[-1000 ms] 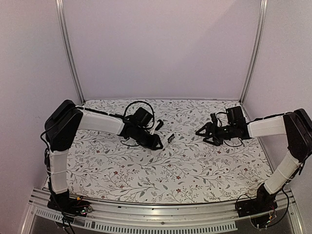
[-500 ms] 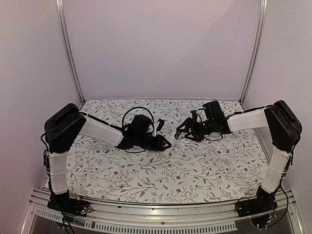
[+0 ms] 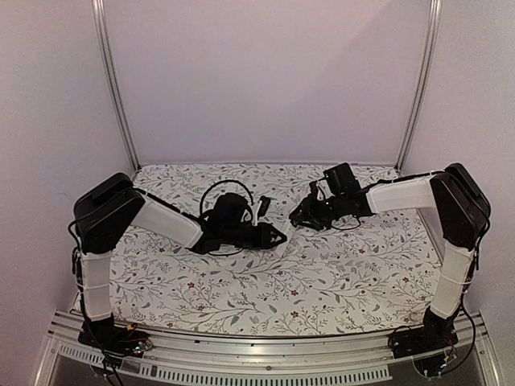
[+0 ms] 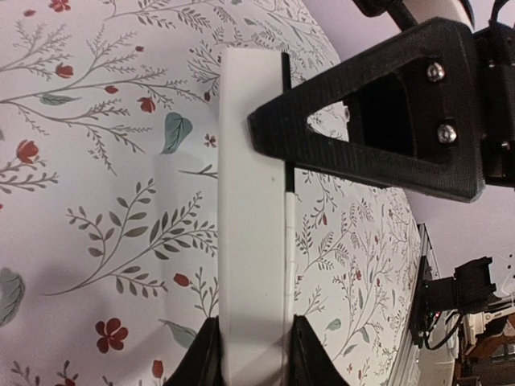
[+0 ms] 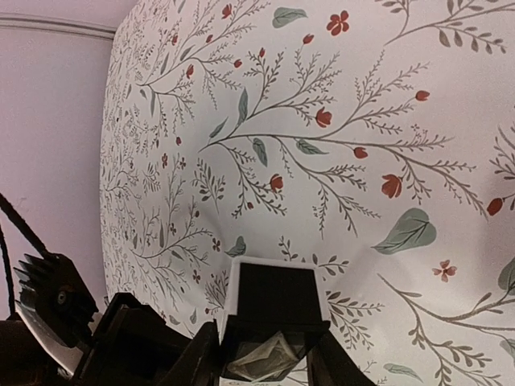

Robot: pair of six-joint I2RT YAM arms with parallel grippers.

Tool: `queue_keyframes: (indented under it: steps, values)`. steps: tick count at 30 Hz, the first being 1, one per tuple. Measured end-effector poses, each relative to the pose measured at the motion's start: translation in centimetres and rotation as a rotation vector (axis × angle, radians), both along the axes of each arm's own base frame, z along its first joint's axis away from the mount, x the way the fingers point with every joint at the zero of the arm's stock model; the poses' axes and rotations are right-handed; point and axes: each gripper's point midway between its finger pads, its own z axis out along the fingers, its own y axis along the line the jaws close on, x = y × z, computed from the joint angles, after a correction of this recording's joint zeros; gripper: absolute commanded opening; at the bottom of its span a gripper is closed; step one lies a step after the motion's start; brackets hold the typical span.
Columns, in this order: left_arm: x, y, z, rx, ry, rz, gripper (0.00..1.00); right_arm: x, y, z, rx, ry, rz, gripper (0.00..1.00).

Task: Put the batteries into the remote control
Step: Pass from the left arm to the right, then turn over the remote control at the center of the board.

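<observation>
The left arm (image 3: 165, 221) and right arm (image 3: 398, 195) alternate white tubular segments with bulky black joints. A black cable (image 3: 228, 179) loops at the left wrist's 12 o'clock. One black triangular finger (image 4: 402, 173) carries two silver screws (image 4: 435, 72).

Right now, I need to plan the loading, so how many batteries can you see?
0. None shows; some may be hidden. The left gripper holds the remote control, the right gripper nothing.

Slim white remote control (image 4: 251, 225) (dark-edged)
</observation>
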Motion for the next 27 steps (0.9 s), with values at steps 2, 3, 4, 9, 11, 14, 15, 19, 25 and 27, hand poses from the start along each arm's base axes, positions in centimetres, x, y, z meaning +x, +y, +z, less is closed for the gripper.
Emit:
queue_keyframes:
  steps: [2, 3, 4, 9, 11, 14, 15, 19, 25, 27]
  values:
    - [0.0, 0.1, -0.1, -0.001, 0.008, 0.006, 0.16, 0.1, 0.2, 0.0, -0.002, 0.001, 0.005, 0.29]
    - [0.0, 0.1, -0.2, 0.000, 0.010, 0.009, 0.16, 0.1, 0.3, -0.1, 0.002, 0.009, 0.001, 0.28]
    - [0.0, 0.2, -0.2, 0.000, 0.012, 0.012, 0.16, 0.2, 0.5, 0.0, 0.004, 0.009, 0.002, 0.26]
    - [-0.1, 0.3, -0.4, 0.000, 0.010, 0.016, 0.30, 0.0, 0.7, -0.1, 0.010, 0.026, 0.008, 0.13]
    - [-0.2, 0.3, -0.4, -0.002, 0.007, 0.016, 0.44, 0.0, 0.7, -0.1, 0.011, 0.030, 0.008, 0.11]
    - [-0.3, 0.4, -0.2, -0.008, -0.001, 0.014, 0.66, -0.2, 0.6, -0.2, -0.004, 0.033, 0.017, 0.10]
    - [-0.3, 0.5, 0.0, -0.007, -0.009, 0.012, 0.75, -0.3, 0.5, -0.4, -0.015, 0.038, 0.020, 0.10]
    - [-0.3, 0.8, 1.9, -0.031, -0.047, 0.020, 0.99, -0.9, -0.3, -1.3, -0.073, 0.063, 0.031, 0.10]
    - [-0.5, 2.2, 4.4, -0.015, -0.104, 0.049, 1.00, -1.4, -0.9, -1.3, -0.136, 0.081, 0.056, 0.15]
    - [-0.4, 2.8, 5.2, -0.002, -0.124, 0.065, 1.00, -1.3, -0.9, -0.9, -0.159, 0.078, 0.070, 0.19]
